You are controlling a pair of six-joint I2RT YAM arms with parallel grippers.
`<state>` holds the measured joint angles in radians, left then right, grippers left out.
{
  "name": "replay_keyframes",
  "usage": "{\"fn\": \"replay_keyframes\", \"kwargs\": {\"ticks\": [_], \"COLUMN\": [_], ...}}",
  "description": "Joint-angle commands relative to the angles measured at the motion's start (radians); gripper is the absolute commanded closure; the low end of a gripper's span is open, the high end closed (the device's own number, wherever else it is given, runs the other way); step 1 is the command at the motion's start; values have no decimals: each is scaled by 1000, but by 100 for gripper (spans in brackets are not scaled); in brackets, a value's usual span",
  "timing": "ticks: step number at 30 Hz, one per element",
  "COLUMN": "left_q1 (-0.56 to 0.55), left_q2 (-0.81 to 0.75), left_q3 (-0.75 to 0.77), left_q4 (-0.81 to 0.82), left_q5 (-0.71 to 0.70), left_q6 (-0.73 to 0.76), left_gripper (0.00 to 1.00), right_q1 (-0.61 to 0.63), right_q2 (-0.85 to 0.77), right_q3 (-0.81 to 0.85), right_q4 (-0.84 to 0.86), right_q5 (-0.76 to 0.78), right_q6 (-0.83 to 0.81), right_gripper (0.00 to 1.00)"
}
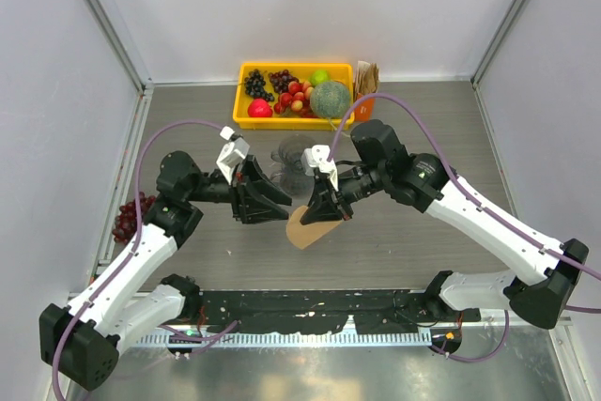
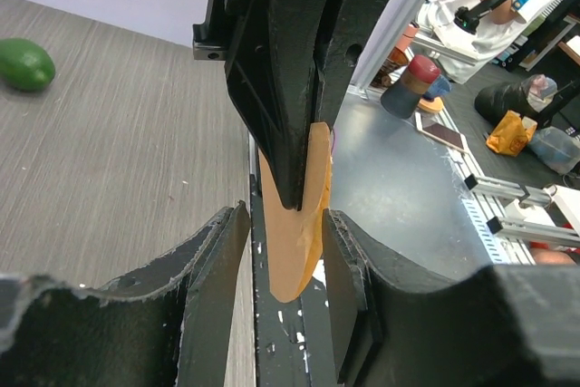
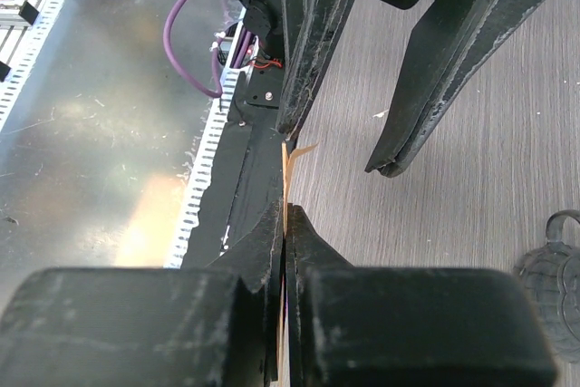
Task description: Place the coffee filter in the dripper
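Note:
My right gripper [image 1: 324, 213] is shut on the coffee filter [image 1: 308, 231], a flat tan paper held above the table with its lower part hanging free. In the right wrist view the filter [image 3: 285, 165] shows edge-on between my shut right gripper [image 3: 285, 210]. My left gripper [image 1: 282, 206] is open, with its jaws on either side of the filter's lower edge [image 2: 292, 260] and gaps on both sides. The dripper [image 1: 295, 157], a smoky transparent ribbed cup, stands on the table just behind both grippers and shows at the right edge of the right wrist view [image 3: 555, 278].
A yellow basket [image 1: 242, 112] of fruit with a green melon [image 1: 331, 99] stands at the back. A bundle of brown papers with an orange box [image 1: 365, 84] is beside it. Dark grapes [image 1: 127, 218] lie at the left. A green fruit [image 2: 24, 63] lies on the table.

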<state>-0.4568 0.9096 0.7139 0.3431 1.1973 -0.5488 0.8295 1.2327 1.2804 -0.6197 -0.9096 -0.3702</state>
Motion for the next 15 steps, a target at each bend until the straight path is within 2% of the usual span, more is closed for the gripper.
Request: {"fn": "replay_keyframes", "kwargs": {"ticks": [1, 9, 15], "left_q1": [-6, -22, -26], "left_q2": [2, 6, 8], "left_q3": [24, 24, 33], "left_q4": [-12, -46, -105], "left_q5": [-7, -12, -24], "left_q6": [43, 75, 122], "left_gripper": [54, 57, 53], "right_q1": [5, 5, 5], "right_q2": [1, 2, 8], "right_q3": [39, 46, 54], "right_q4": [15, 20, 31], "right_q5": [5, 14, 21], "right_q6": [-9, -3, 14], "right_gripper": [94, 95, 95]}}
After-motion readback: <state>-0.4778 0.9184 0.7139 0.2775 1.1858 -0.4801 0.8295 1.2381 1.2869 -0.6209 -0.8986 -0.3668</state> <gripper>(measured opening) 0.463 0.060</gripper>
